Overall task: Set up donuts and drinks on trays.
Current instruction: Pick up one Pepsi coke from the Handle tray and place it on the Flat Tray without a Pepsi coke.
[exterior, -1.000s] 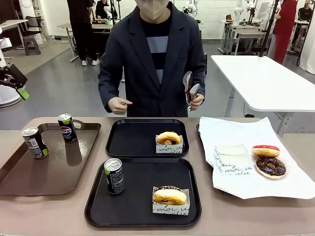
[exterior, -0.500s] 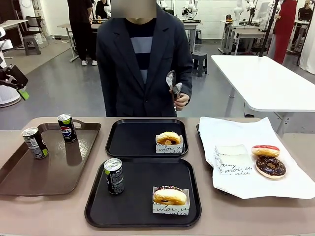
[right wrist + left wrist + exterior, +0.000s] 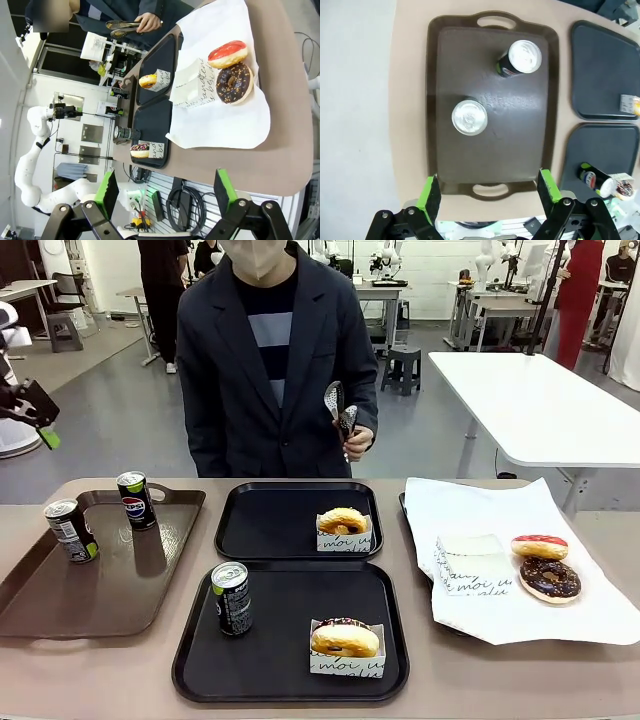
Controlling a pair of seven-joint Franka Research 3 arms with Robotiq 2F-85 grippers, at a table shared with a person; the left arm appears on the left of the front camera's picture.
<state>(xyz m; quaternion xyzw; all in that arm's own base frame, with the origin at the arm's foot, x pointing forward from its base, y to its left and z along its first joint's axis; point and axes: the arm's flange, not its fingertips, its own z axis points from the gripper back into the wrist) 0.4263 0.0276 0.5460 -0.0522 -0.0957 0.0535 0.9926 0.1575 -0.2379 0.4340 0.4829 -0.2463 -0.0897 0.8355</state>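
The left fingers (image 3: 430, 194) stand wide apart and empty above the brown tray (image 3: 490, 150), which carries a black can (image 3: 469, 117) and a Pepsi can (image 3: 520, 57). The right fingers (image 3: 106, 187) are also wide and hold nothing. At lower centre of the front view, the near black tray (image 3: 290, 625) holds a second black can (image 3: 232, 598) and a boxed donut (image 3: 345, 640). Just above it, the far black tray (image 3: 265, 525) holds a plain donut (image 3: 343, 521). At right, a red-iced donut (image 3: 539, 546) and a chocolate donut (image 3: 549, 579) lie on white paper (image 3: 480, 505).
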